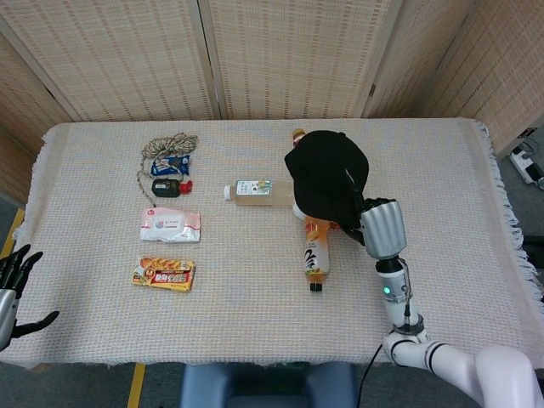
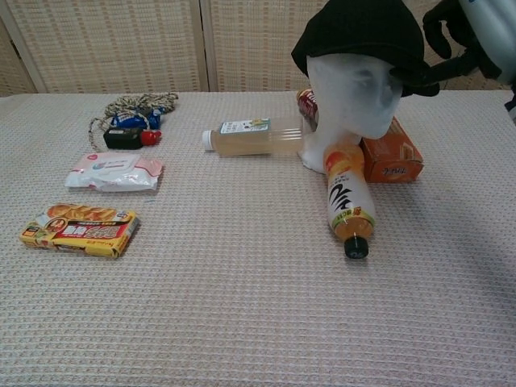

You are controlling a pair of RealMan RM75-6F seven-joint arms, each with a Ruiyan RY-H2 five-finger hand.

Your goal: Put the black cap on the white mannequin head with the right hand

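Observation:
The black cap (image 1: 327,174) (image 2: 363,32) sits on the white mannequin head (image 2: 355,97), brim pointing toward my right side. From above, the cap hides nearly all of the head. My right hand (image 1: 380,225) (image 2: 455,40) is just right of the cap. One of its fingers reaches to the brim's tip, while the others curl above the brim with a gap showing. Nothing is pinched between them. My left hand (image 1: 13,289) hangs off the table's front left corner, fingers apart and empty.
An orange tea bottle (image 1: 315,255) (image 2: 348,201) lies against the head's base, with a clear bottle (image 2: 258,135) on its left, an orange box (image 2: 391,157) on its right and a can (image 2: 306,101) behind. Wipes (image 1: 170,225), a snack pack (image 1: 163,274) and rope (image 1: 170,149) lie left.

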